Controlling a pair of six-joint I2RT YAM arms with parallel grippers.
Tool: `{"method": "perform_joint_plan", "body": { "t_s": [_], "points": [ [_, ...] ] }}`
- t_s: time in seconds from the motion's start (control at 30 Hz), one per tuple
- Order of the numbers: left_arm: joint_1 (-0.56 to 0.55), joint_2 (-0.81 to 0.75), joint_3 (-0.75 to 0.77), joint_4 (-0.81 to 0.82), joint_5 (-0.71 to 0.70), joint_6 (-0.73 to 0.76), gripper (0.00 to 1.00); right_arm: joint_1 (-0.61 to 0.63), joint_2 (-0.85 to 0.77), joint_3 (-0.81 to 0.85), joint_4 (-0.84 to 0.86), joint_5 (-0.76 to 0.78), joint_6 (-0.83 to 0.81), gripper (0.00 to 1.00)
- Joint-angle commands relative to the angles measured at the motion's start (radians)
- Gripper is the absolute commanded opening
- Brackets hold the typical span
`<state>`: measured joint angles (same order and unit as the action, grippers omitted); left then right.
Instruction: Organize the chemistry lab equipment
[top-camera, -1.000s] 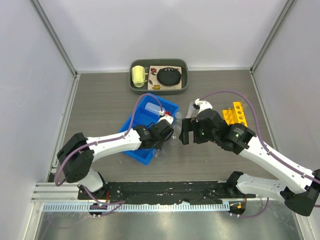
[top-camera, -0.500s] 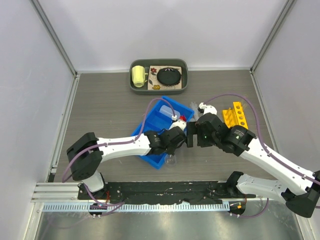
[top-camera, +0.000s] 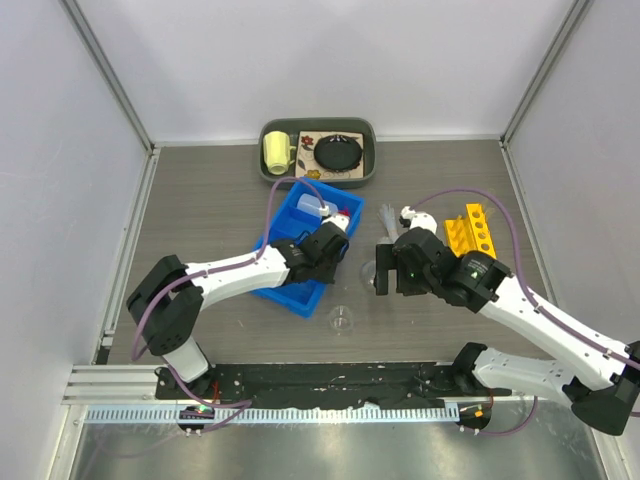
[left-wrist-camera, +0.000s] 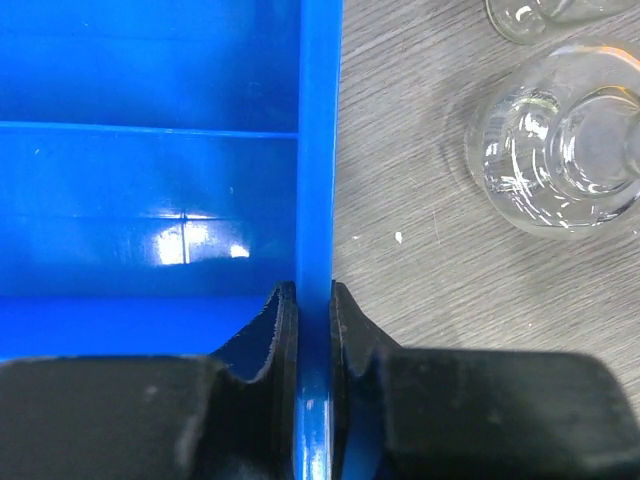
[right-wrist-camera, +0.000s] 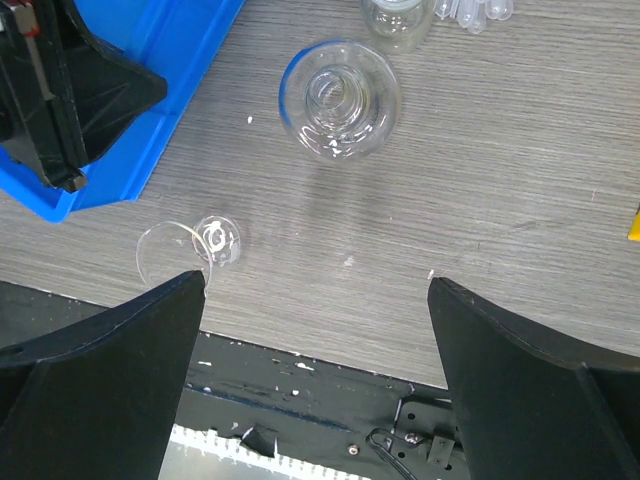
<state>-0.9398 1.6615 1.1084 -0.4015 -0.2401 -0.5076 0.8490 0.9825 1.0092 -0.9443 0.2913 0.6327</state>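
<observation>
Grey wood-grain tabletop. Left gripper is clamped tight on the blue plastic bin's right wall. Clear glass conical flask stands just to its right. Right gripper gapes wide, empty, with the flask ahead of its fingertips.

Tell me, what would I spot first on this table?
The bright blue plastic bin in the middle jumps out, with the left claw pinched shut on its wall. Beside it a round clear glass flask stands on the grey table near the wide-open right claw, and a yellow holed tube rack sits further right.
</observation>
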Motion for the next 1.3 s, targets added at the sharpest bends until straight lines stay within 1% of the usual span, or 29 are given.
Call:
{"method": "perform_joint_plan", "body": {
  "t_s": [0.0,0.07,0.1,0.17,0.2,0.23,0.27,0.4,0.53,0.73,0.87,1.0,1.13,1.23,1.27],
  "points": [
    [0.012,0.012,-0.056,-0.085,0.067,-0.006,0.18,0.004,0.027,0.011,0.022,0.022,0.009,1.00],
    [0.009,0.000,-0.058,-0.088,0.114,-0.022,0.30,0.004,0.041,0.014,0.024,0.019,0.002,1.00],
    [0.003,-0.006,-0.059,-0.092,0.122,-0.026,0.43,0.004,0.042,0.014,0.025,0.014,0.001,0.99],
    [-0.020,-0.020,-0.053,-0.106,0.125,-0.031,0.55,0.004,0.054,0.012,0.035,-0.004,-0.007,1.00],
    [-0.028,-0.032,-0.048,-0.135,0.117,-0.032,0.80,0.004,0.062,0.009,0.039,-0.021,-0.010,1.00],
    [-0.034,-0.039,-0.033,-0.155,0.108,-0.034,0.96,0.004,0.068,0.006,0.050,-0.036,-0.014,1.00],
    [-0.042,-0.046,-0.022,-0.177,0.102,-0.035,1.00,0.005,0.083,-0.001,0.056,-0.067,-0.016,1.00],
    [-0.044,-0.114,0.021,-0.282,0.047,-0.032,1.00,0.025,0.116,-0.037,0.120,-0.113,-0.001,0.97],
    [-0.042,-0.172,0.097,-0.361,-0.025,-0.006,1.00,0.058,0.153,-0.052,0.157,-0.116,0.021,0.97],
    [-0.002,-0.174,0.182,-0.428,-0.054,0.030,1.00,0.085,0.180,-0.020,0.170,-0.095,0.030,0.97],
    [0.036,-0.198,0.249,-0.511,-0.097,0.026,1.00,0.097,0.199,-0.020,0.173,-0.099,0.028,0.97],
    [0.114,-0.268,0.309,-0.571,-0.068,-0.008,1.00,0.133,0.229,-0.046,0.203,-0.107,0.047,0.96],
    [0.197,-0.357,0.309,-0.596,-0.022,-0.029,1.00,0.163,0.252,-0.070,0.231,-0.112,0.065,0.96],
    [0.249,-0.428,0.294,-0.608,0.025,-0.035,1.00,0.185,0.271,-0.081,0.246,-0.113,0.078,0.92],
    [0.260,-0.445,0.288,-0.605,0.039,-0.035,1.00,0.189,0.274,-0.083,0.251,-0.116,0.079,0.89]
  ]
}}
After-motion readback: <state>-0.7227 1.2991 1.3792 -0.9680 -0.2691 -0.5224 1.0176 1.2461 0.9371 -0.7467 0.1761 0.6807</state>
